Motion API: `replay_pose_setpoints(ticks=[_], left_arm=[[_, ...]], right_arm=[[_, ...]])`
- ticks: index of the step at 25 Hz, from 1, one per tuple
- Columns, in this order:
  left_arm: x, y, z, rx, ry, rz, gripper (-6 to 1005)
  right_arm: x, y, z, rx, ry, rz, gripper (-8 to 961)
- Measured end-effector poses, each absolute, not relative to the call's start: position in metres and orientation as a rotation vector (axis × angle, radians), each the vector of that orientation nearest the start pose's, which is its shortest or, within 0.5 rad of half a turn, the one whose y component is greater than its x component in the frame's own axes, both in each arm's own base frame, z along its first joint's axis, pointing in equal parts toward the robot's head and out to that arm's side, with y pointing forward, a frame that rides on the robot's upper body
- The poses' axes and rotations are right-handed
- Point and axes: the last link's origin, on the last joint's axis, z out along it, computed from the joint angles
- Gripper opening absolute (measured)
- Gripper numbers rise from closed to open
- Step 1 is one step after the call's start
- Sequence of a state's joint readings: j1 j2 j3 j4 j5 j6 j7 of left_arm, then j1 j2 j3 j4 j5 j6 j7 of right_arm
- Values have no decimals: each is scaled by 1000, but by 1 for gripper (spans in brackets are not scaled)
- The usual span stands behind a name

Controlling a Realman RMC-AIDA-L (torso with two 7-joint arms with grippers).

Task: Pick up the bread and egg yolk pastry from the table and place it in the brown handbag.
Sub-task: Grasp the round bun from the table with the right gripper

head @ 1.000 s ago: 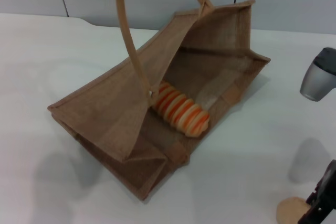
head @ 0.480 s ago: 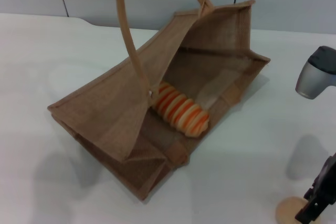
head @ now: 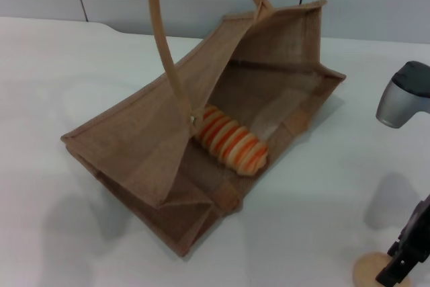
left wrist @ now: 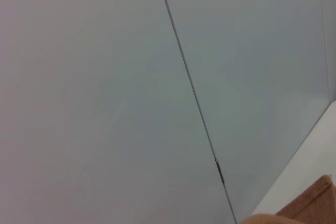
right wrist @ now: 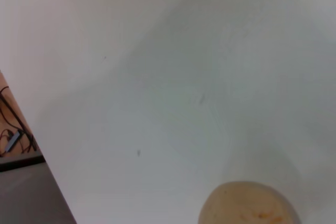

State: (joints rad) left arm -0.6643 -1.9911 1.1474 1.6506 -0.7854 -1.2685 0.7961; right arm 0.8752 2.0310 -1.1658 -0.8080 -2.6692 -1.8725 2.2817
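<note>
The bread is being kept inside the brown handbag. The egg yolk pastry is being left on the table, well apart from the handbag, just beside the right gripper; its grip cannot be told. No writing is being shown.

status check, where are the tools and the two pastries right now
Right tool low at the near right table edge, over the egg yolk pastry; grip unclear. Left tool out of view. Bread inside the brown handbag. Nothing between pastry and bag.
</note>
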Motion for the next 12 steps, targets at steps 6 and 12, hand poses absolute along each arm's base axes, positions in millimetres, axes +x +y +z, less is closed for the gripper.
replay_pose_setpoints(ticks=[6,12], left_arm=[[-74,410,121,-2329,-276,-193,108],[-73,410,121,-2328,-275,-199,107]], right_arm=[[209,338,-4,-2929,1150,-958,639],[212,339,-11,-2921,1141,-989,635]])
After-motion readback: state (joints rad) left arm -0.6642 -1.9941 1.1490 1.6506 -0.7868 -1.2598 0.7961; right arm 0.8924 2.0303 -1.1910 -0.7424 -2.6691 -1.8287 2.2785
